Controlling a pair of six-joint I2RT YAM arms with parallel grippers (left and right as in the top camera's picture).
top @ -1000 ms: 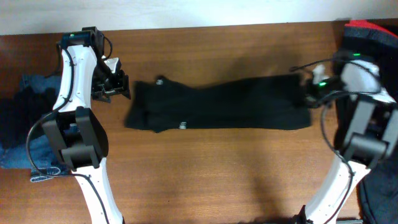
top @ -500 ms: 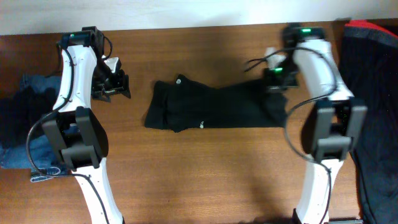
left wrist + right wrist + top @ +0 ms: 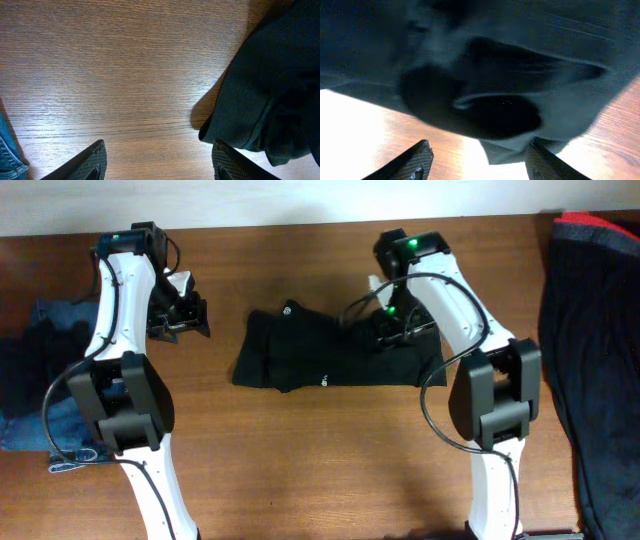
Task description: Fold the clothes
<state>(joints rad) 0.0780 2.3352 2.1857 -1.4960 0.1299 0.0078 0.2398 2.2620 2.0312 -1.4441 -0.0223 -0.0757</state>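
The black cloth (image 3: 320, 358) lies in the middle of the table (image 3: 330, 460), with its right end bunched up. The right hand (image 3: 398, 330) is just above that end, with its fingers apart. The left hand (image 3: 183, 328) hangs over the wood just left of the cloth, also with its fingers apart. Blue jeans (image 3: 40, 425) lie at the table's left edge.

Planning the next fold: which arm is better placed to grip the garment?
Probably right: the right claw hangs open over the right end of the black garment, while the left claw, also open, hovers over table beside it.
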